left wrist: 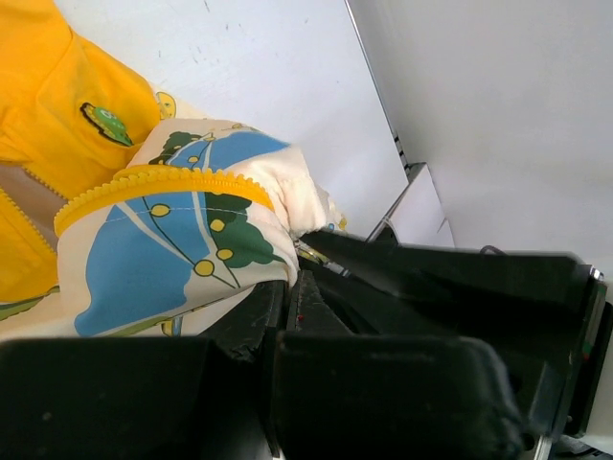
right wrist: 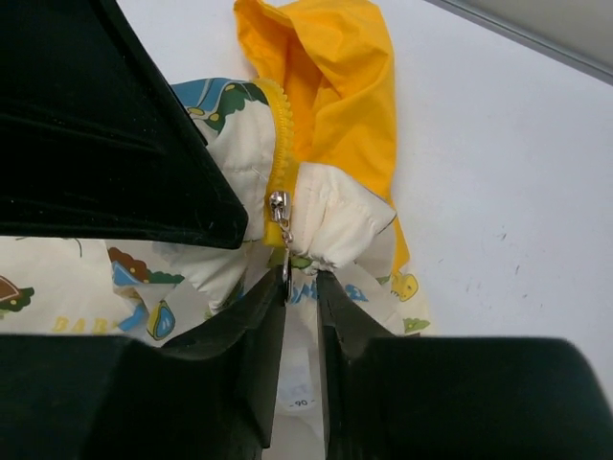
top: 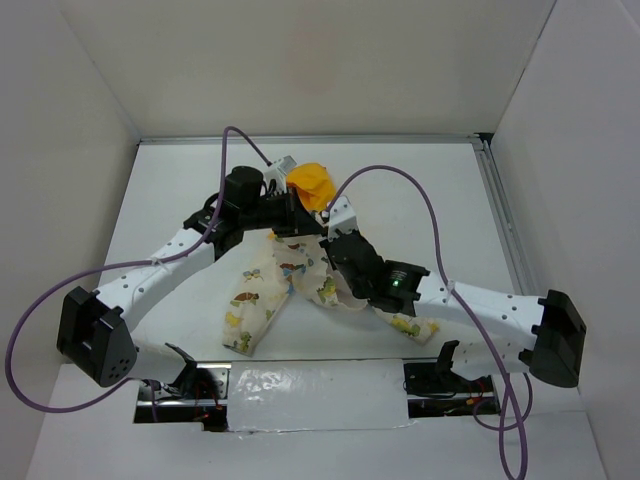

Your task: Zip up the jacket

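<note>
Right tool (right wrist: 301, 286) pinches jacket (right wrist: 337, 96) zipper pull (right wrist: 280, 206), hidden overhead.

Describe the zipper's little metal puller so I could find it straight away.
Find the small jacket lying mid-table between the two arms, then its yellow hood. Beside the hood a yellow zipper runs along the cream fabric; the puller sits on it, just at the right gripper fingertips. It is the only shiny silver piece among soft cloth.
</note>
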`<action>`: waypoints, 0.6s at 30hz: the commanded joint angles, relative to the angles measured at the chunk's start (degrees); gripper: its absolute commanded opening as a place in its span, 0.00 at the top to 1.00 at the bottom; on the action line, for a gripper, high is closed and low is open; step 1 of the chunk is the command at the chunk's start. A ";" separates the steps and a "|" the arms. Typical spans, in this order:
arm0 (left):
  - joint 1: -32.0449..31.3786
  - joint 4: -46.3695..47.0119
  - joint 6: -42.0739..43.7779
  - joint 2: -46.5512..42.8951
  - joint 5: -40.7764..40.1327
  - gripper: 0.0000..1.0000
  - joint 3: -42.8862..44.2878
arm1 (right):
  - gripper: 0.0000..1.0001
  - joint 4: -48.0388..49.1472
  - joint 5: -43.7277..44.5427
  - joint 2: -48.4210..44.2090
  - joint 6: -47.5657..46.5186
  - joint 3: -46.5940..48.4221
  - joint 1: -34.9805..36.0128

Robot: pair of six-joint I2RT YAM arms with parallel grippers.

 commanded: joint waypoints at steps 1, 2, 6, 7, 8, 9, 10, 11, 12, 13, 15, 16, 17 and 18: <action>0.02 1.64 0.30 0.16 1.52 1.00 0.09 | 0.87 3.55 -0.52 -1.99 0.29 2.29 0.78; 0.02 1.73 0.31 -0.01 1.69 1.00 -0.08 | 0.90 3.54 -0.54 -1.99 0.28 2.29 0.78; 0.02 1.82 0.66 -0.27 1.61 1.00 -0.87 | 1.00 3.98 -3.87 -3.22 -1.39 1.50 0.69; 0.02 1.73 1.01 -0.62 1.70 1.00 -1.05 | 1.00 3.81 -3.88 -3.31 -2.26 1.49 0.60; 0.02 1.47 1.18 -0.63 1.52 1.00 -1.22 | 1.00 3.81 -4.84 -3.57 -2.53 1.49 0.60; 0.02 1.29 1.45 -0.71 1.35 1.00 -1.40 | 1.00 3.72 -4.76 -3.83 -2.62 1.58 0.51; 0.02 1.38 1.80 -0.98 1.34 1.00 -1.58 | 1.00 3.28 -4.67 -3.92 -3.40 1.76 0.43; 0.02 1.03 2.32 -1.07 1.08 1.00 -1.67 | 1.00 2.93 -4.23 -4.19 -3.67 2.11 0.43; 0.02 0.94 2.76 -1.24 1.08 1.00 -2.10 | 1.00 2.32 -3.71 -4.36 -4.20 2.28 0.34; 0.02 1.02 3.81 -1.24 1.34 1.00 -2.28 | 1.00 1.70 -4.14 -4.54 -4.72 2.46 0.25; 0.02 1.20 4.87 -1.24 2.22 1.00 -2.63 | 1.00 -1.61 -4.93 -3.93 -4.73 4.38 -0.45; 0.02 1.11 6.01 -0.98 2.75 1.00 -2.63 | 1.00 -2.86 -6.24 -3.40 -4.73 5.35 -1.50; 0.02 0.94 6.80 -0.80 3.62 1.00 -2.55 | 1.00 -4.35 -7.03 -2.53 -3.34 7.54 -2.20; -0.07 0.41 7.59 -0.63 3.98 1.00 -2.46 | 1.00 -8.80 -9.13 -1.91 -2.89 9.21 -2.99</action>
